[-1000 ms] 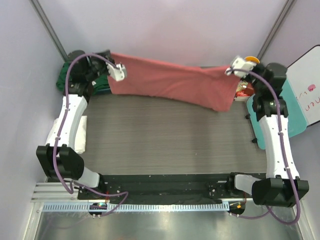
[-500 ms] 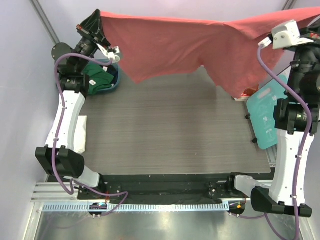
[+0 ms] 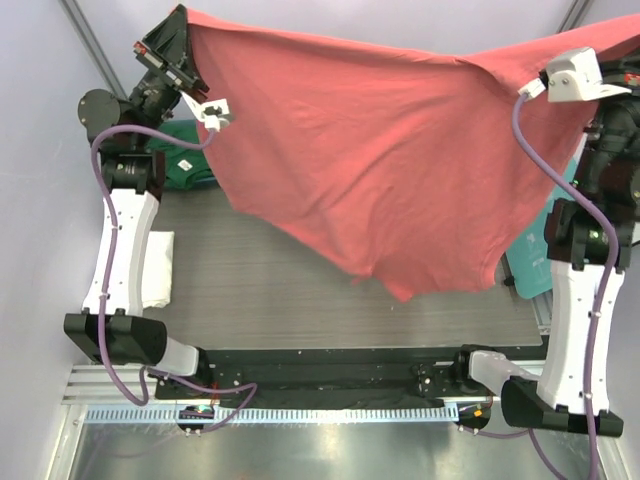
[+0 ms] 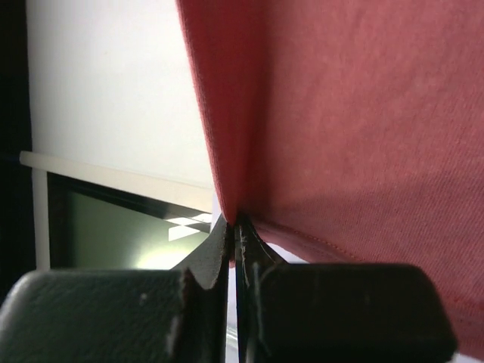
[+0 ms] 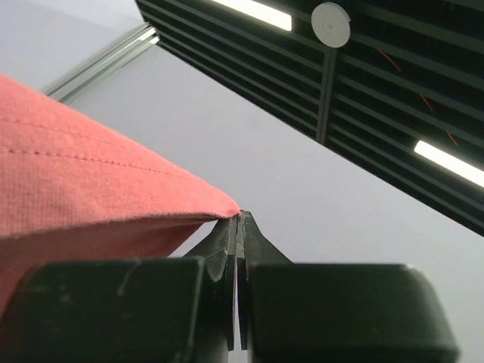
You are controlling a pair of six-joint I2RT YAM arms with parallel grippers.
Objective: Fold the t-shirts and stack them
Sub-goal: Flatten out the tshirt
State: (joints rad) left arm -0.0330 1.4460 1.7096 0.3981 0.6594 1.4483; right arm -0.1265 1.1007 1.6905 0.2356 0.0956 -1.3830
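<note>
A coral-red t-shirt (image 3: 400, 170) hangs spread in the air over most of the dark table (image 3: 260, 300). Pale lilac walls close in the table. The left gripper (image 4: 236, 227) and right gripper (image 5: 239, 219) each clench an upper corner of the shirt. To lay it flat, both arms should probably lower together with the cloth taut. A dark green t-shirt (image 3: 185, 165) sits at the far-left corner, and a white t-shirt (image 3: 160, 270) at the left edge.

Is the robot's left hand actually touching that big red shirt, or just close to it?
Touching. The left wrist view shows the left hand pinched shut on an edge of the coral-red shirt, with the cloth running straight into its closed tips.
</note>
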